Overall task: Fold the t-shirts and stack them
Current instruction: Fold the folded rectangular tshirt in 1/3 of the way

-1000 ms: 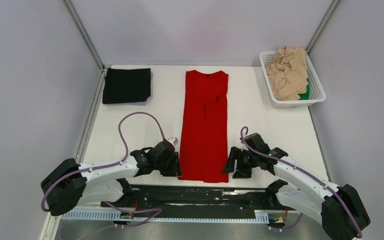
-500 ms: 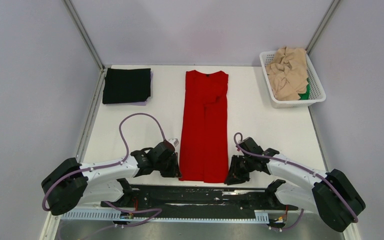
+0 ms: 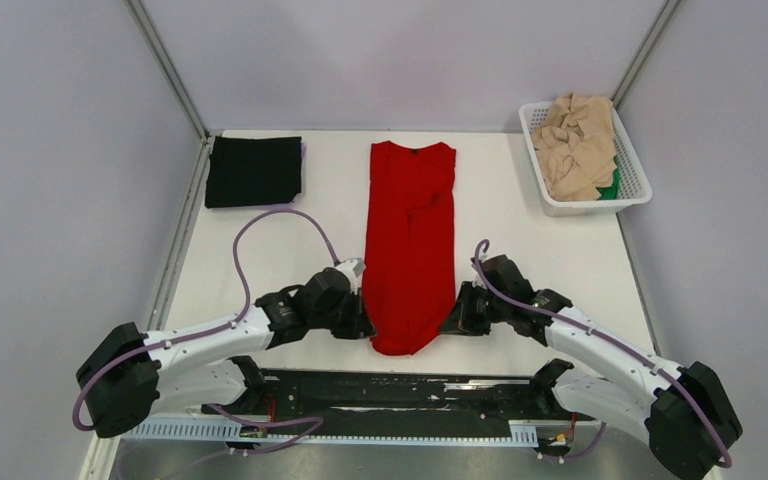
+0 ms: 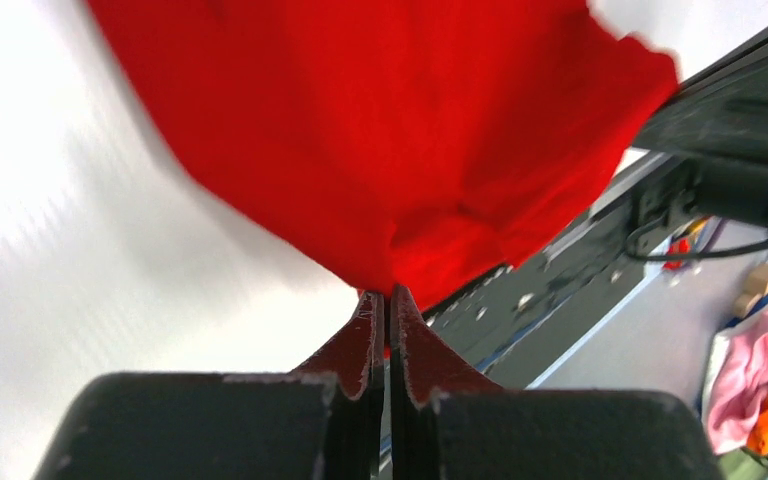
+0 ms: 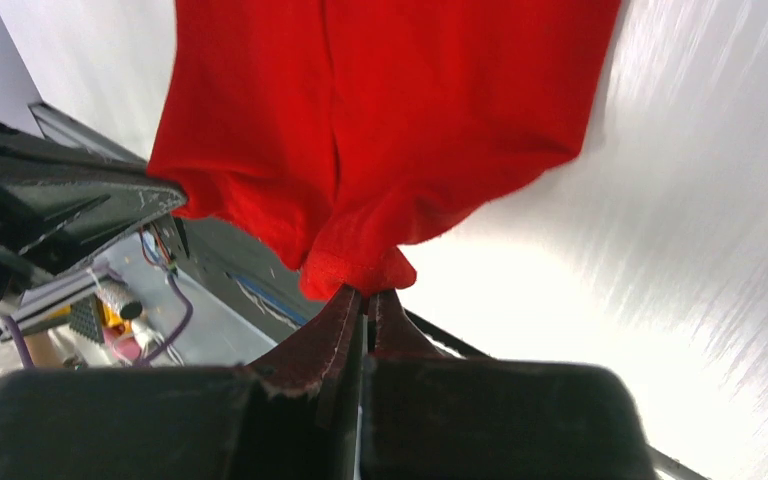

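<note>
Jaws left and right, each tight on 1 near hem corner of the red t-shirt (image 3: 407, 240).

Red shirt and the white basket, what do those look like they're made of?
The red shirt looks like soft matte knit cloth, perhaps cotton: it creases and bunches at its near end, without shine. The basket looks like rigid white moulded plastic: a regular open lattice in its walls.
</note>
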### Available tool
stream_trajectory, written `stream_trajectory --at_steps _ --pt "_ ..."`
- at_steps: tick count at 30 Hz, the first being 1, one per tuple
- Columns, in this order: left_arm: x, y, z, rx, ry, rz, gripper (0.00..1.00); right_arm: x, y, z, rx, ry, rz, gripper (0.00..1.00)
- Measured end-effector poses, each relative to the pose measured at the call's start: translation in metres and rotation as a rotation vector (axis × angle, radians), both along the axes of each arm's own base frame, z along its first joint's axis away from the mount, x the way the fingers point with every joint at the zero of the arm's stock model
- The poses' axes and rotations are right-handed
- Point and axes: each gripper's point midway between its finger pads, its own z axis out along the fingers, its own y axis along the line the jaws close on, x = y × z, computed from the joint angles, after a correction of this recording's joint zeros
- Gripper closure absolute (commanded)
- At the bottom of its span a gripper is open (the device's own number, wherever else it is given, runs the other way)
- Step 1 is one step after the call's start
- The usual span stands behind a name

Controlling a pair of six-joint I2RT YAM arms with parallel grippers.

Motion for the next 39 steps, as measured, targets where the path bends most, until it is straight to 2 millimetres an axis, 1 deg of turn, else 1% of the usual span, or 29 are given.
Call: stream_trajectory --at_steps 2,4,6,9,14,15,20,24,28,31,36,39 --pt "0.017 -0.008 0.012 -0.014 -0.031 0.019 1.0 0.014 0.002 0.008 -0.009 -0.036 -0.026 1.0" --pt "0.041 -0.013 0.022 -0.029 -0.058 0.062 1.0 0.03 0.003 0.014 -0.021 -0.064 -0.061 1.0" --pt "0.066 -0.012 0.028 -0.036 -0.076 0.122 1.0 0.047 0.003 0.017 -0.033 -0.083 -0.098 1.0" --pt "0.101 -0.007 0.03 -0.02 -0.092 0.21 1.0 0.076 0.001 0.019 -0.054 -0.106 -0.158 1.0" --pt "0.156 -0.001 0.035 0.036 -0.135 0.306 1.0 0.126 -0.011 0.024 -0.075 -0.132 -0.272 1.0" --pt "0.164 -0.002 0.036 0.041 -0.144 0.314 1.0 0.138 -0.014 0.026 -0.079 -0.142 -0.295 1.0" --pt "0.205 0.004 0.039 0.06 -0.171 0.36 1.0 0.182 -0.021 0.038 -0.09 -0.19 -0.346 1.0" --pt "0.232 0.01 0.036 0.079 -0.175 0.382 1.0 0.209 -0.024 0.04 -0.097 -0.213 -0.359 1.0" --pt "0.255 0.012 0.035 0.091 -0.177 0.391 1.0 0.228 -0.029 0.032 -0.114 -0.207 -0.363 1.0" --pt "0.27 0.01 0.034 0.089 -0.18 0.383 1.0 0.24 -0.033 0.025 -0.121 -0.196 -0.366 1.0" --pt "0.284 0.008 0.027 0.095 -0.166 0.371 1.0 0.255 -0.036 0.018 -0.12 -0.183 -0.366 0.98" --pt "0.29 0.008 0.02 0.1 -0.149 0.371 0.98 0.264 -0.034 0.015 -0.115 -0.177 -0.362 0.97"
